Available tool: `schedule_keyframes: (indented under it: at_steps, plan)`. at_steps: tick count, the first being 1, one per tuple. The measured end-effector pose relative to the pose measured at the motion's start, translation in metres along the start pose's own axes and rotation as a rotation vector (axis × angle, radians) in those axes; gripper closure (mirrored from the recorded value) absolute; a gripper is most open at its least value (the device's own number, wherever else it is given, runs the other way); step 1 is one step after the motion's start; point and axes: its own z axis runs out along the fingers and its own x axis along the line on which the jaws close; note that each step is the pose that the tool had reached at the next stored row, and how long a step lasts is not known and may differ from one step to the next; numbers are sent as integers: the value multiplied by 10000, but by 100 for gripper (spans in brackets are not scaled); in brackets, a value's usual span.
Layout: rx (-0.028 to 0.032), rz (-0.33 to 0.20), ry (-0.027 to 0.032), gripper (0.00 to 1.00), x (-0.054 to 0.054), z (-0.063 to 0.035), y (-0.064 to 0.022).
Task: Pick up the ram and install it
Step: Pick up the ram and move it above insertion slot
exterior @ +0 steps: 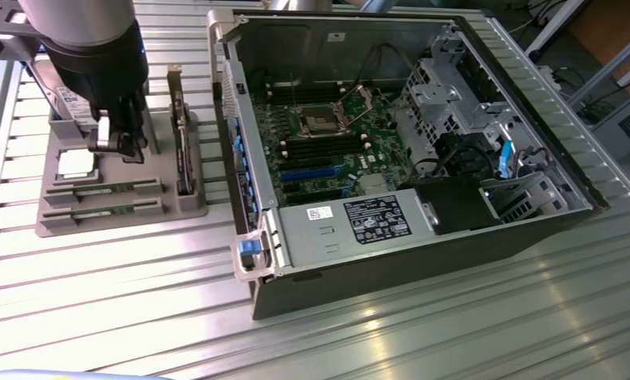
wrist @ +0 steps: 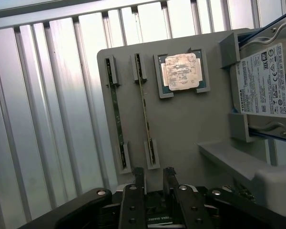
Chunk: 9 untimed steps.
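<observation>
The claw (exterior: 119, 150) (wrist: 154, 174) is open with nothing in it. It hangs over the grey tray (exterior: 188, 210) (wrist: 190, 124) on the metal table (exterior: 104, 301), at the exterior view's left of the open computer case (exterior: 421, 158). The ram (exterior: 102, 190) (wrist: 146, 114) stands on its edge in a slot of the tray, next to the silver chip (exterior: 77, 164) (wrist: 182, 71). A second ram stick (exterior: 102, 212) (wrist: 117, 119) is on its other side, and the claw looks closest to the ram by the chip, though that is hard to be sure of.
</observation>
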Motion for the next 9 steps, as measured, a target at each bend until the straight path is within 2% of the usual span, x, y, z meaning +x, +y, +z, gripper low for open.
schedule_keyframes:
  at_steps: [9]
  plan:
    - [3,-2,16,70,48,58,138]
